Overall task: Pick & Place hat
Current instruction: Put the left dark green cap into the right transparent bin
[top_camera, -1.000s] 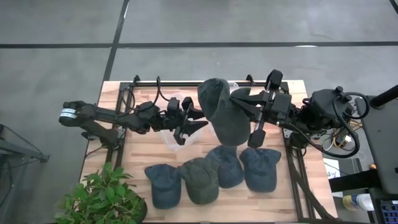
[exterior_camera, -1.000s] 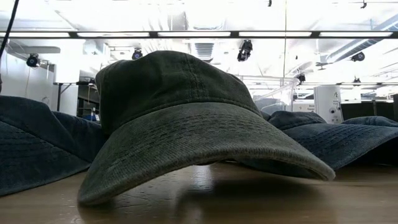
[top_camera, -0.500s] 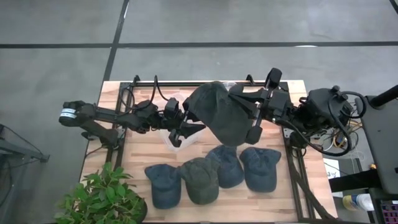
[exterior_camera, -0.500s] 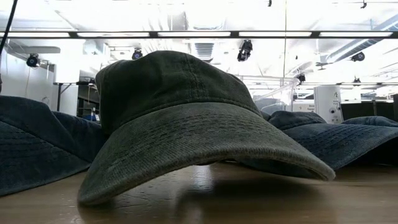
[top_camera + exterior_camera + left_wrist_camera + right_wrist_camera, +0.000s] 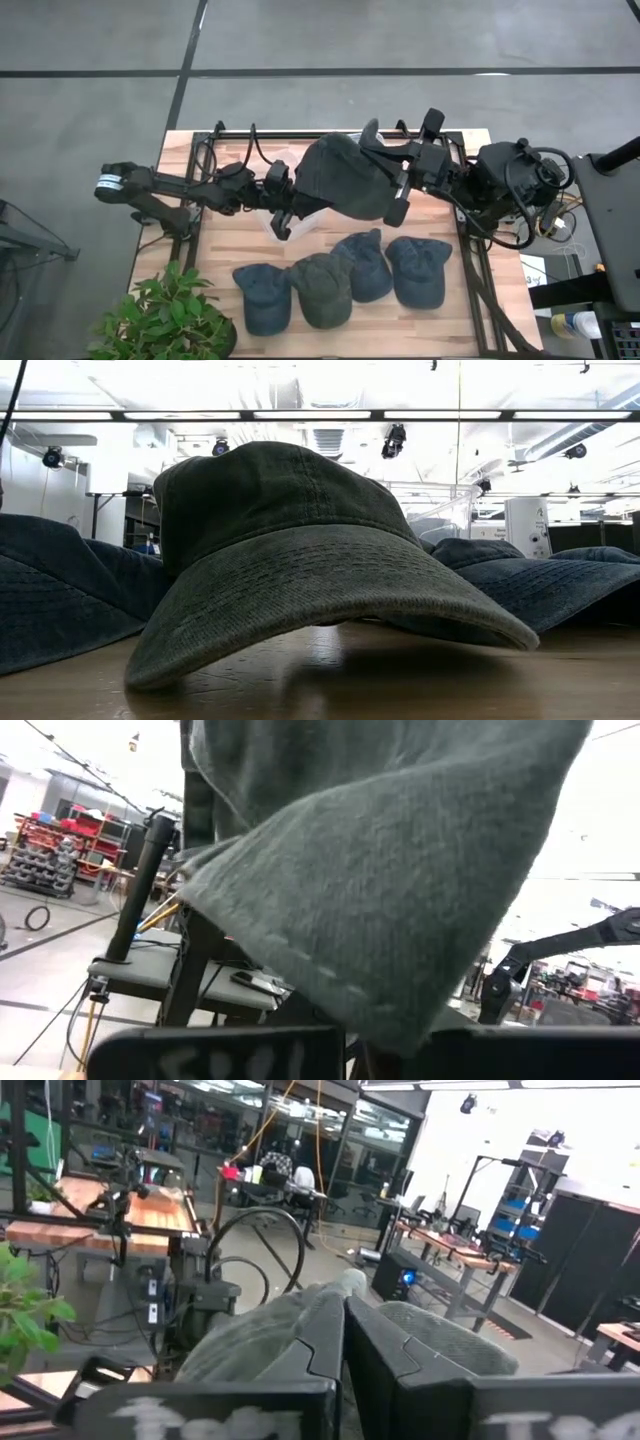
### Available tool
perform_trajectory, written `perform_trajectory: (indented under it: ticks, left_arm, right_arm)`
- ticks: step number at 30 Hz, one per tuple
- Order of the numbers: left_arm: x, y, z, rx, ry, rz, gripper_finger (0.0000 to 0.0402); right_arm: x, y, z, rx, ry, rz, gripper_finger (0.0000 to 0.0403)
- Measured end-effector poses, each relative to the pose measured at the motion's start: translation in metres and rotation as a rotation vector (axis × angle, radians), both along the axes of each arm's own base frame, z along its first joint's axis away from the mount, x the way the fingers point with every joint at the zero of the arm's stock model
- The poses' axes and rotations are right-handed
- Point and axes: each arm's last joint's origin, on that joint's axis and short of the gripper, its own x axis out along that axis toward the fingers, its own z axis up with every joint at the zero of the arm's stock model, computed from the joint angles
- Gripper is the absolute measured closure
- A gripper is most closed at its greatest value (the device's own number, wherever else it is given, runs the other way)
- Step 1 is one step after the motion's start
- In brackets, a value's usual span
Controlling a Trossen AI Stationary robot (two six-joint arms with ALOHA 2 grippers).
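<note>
Over your bench's (image 5: pixel 225 235) far middle, left gripper (image 5: pixel 296 196) and right gripper (image 5: pixel 385 188) both pinch the raised green hat (image 5: pixel 343 181).

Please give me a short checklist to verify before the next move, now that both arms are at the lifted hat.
1. Right end effector shut on the dark grey-green fabric hat: ok; the right wrist view shows cloth pinched between its fingers.
2. Left end effector shut on the hat's opposite edge: ok.
3. Hat raised clear of the wooden table: ok.
4. Row of four caps at the table's near edge undisturbed: ok.
5. Clear plastic container under the left end effector free of the hat: cannot tell.
6. Green potted plant away from both arms: ok.
</note>
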Motion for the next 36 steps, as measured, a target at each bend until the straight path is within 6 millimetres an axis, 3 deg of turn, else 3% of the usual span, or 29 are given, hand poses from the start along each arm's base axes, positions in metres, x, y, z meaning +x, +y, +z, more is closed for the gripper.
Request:
perform_trajectory:
  ticks: [5, 12, 17, 22, 28, 36]
  left_arm:
    - [0.0, 0.001, 0.0, -0.001, 0.002, 0.02, 0.0397]
    - [-0.004, 0.004, 0.005, 0.006, -0.017, 0.025, 0.0397]
    - [-0.014, 0.009, 0.015, -0.012, -0.048, 0.033, 0.0397]
    - [-0.03, 0.018, 0.027, -0.041, -0.065, 0.047, 0.0397]
    - [-0.046, 0.029, 0.033, -0.101, 0.007, 0.063, 0.0397]
    - [-0.053, 0.029, 0.039, -0.179, 0.003, 0.019, 0.0397]
  right_arm:
    - [-0.004, 0.001, 0.003, 0.003, -0.012, 0.011, 0.036]
    - [-0.024, -0.005, 0.013, 0.076, -0.063, 0.024, 0.0251]
    - [-0.031, 0.007, -0.003, -0.074, 0.138, 0.08, 0.0193]
    - [-0.024, 0.035, -0.022, -0.27, 0.3, 0.046, 0.0182]
    - [-0.009, 0.074, -0.046, -0.54, 0.453, -0.179, 0.0183]
    - [0.034, 0.114, -0.098, -0.855, 0.684, -0.397, 0.0184]
